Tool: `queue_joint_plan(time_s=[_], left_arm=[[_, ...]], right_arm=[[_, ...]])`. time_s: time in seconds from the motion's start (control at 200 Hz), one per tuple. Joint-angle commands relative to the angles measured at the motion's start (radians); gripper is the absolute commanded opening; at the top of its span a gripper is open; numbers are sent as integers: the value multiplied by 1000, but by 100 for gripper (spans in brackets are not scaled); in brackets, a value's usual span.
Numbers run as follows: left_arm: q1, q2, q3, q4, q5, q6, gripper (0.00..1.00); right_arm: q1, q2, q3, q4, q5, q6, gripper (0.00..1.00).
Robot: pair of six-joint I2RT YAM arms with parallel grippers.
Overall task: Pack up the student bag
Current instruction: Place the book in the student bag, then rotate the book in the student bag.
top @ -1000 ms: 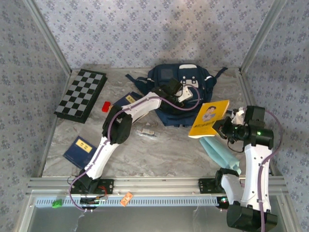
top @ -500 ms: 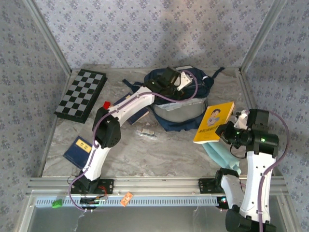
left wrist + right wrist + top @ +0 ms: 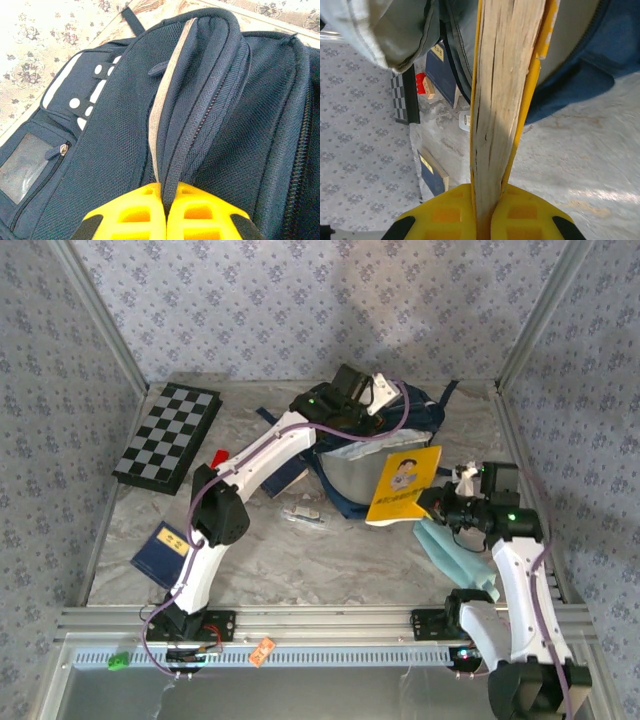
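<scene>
The left gripper [image 3: 165,192] pinched the bag's [image 3: 110,150] rim, and the right gripper [image 3: 487,197] clamped the book [image 3: 502,75]. If the rim slipped free, the bag could sag shut and block the book.

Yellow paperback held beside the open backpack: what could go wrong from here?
1. The right gripper pinches the yellow paperback by one edge, so it may pivot or slip.
2. The left gripper holds just a thin fold at the rim of the navy fabric backpack; losing it would likely collapse the opening.
3. The paperback's corner might snag that rim.
</scene>
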Motion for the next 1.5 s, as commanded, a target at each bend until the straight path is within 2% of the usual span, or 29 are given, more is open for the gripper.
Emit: queue_joint_plan(time_s=[0.0,0.09,0.175,0.265,0.45,0.719,0.809,0.884,0.999,1.119,1.204,1.414,1.494], left_arm=[[-7,-98,65,62,47,-23,0],[-6,-107,63,59,59,-25,0],[-6,-105,62,64,62,-31,0],[-6,-97,70,63,66,-34,0],[-6,-102,71,76,85,-45,0],[-3,-92,74,62,102,-41,0],[-1,-89,74,62,103,-38,0],[1,-85,74,60,102,-37,0],[5,-84,68,53,104,-38,0],[10,-88,47,65,108,-47,0],[11,-83,43,63,114,-48,0],[12,-92,17,79,128,-58,0],[12,-91,17,85,137,-65,0]], right_arm=[[42,50,-29,310,-17,87,0],[70,101,-65,449,46,108,0],[86,173,-102,652,48,168,0],[119,259,-97,756,79,194,0],[181,401,-78,919,166,184,0],[198,614,-23,1055,182,165,3],[207,694,6,1067,188,144,7],[205,751,30,1038,208,112,11],[190,805,51,997,204,80,25],[187,770,47,893,247,37,44],[192,705,45,740,319,-16,55],[200,475,15,453,466,-87,63],[203,411,-5,411,441,-87,63]])
